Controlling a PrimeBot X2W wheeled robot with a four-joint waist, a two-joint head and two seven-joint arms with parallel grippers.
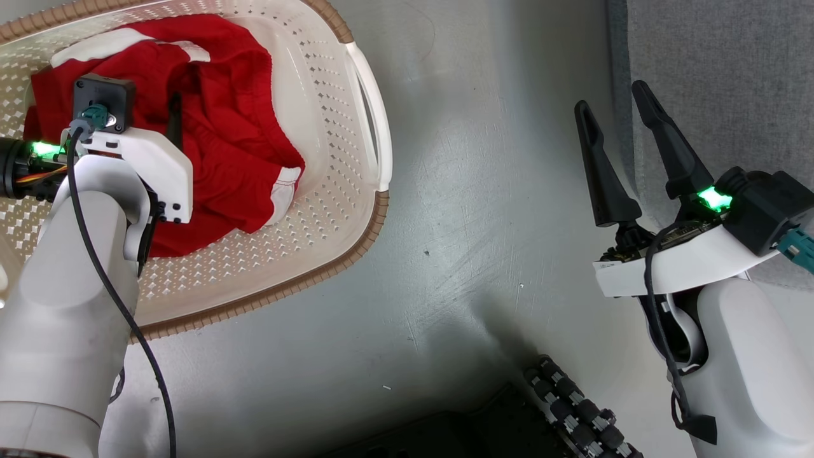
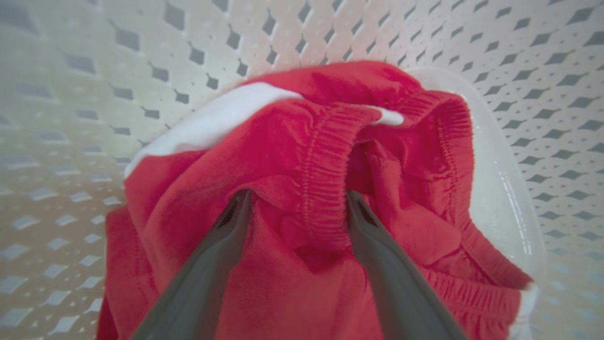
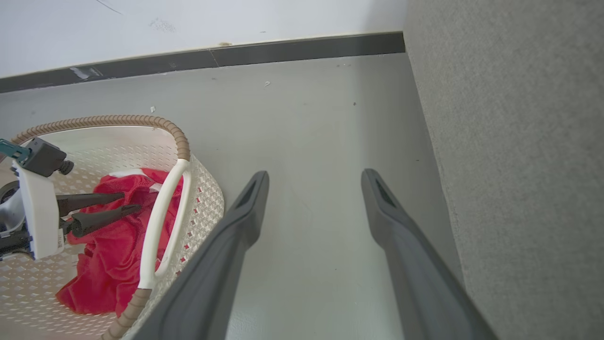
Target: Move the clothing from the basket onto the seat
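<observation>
The clothing (image 1: 235,127) is a crumpled bright red heap with white trim, lying in the cream perforated basket (image 1: 331,210) at the upper left. My left gripper (image 2: 298,193) reaches down into the basket and stands open. Its two fingertips rest on the clothing (image 2: 283,264), with a ribbed elastic band between them. From the right wrist view the left gripper (image 3: 132,200) lies over the clothing (image 3: 104,264) inside the basket (image 3: 203,198). My right gripper (image 1: 610,95) hangs open and empty over the floor beside the grey seat (image 1: 718,63). The seat (image 3: 509,141) runs along the right of that gripper (image 3: 315,174).
Grey floor (image 1: 483,191) lies between the basket and the seat. The basket's white handle (image 1: 369,108) faces the seat. My dark base with its rollers (image 1: 572,407) is at the bottom. A white wall with a dark skirting (image 3: 283,49) stands beyond the basket.
</observation>
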